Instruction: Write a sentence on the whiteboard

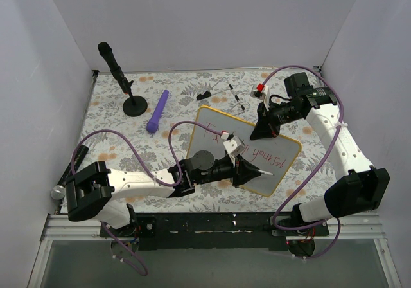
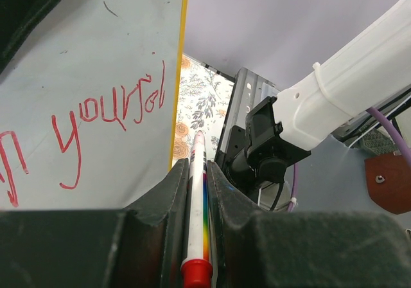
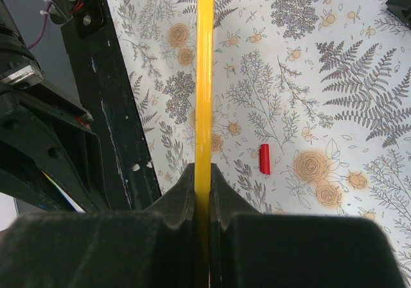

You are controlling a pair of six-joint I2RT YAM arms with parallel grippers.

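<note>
Whiteboard (image 1: 287, 150) with red sentence (image 2: 109, 117) held up over bench (image 1: 128, 140).
Right claw (image 3: 203, 172) pinches its yellow rim (image 3: 204, 76); left claw (image 2: 192, 172) pinches a marker (image 2: 196, 198).

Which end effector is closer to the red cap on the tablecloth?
Right. The right end effector grips the whiteboard rim near the red cap; the left end effector holds a marker over the board's near side.

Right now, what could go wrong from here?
1. The right end effector pinches only the thin yellow rim of the whiteboard; marker pressure could pivot or slip it.
2. The red lettering runs close to that rim, so the marker in the left end effector may run off the edge.
</note>
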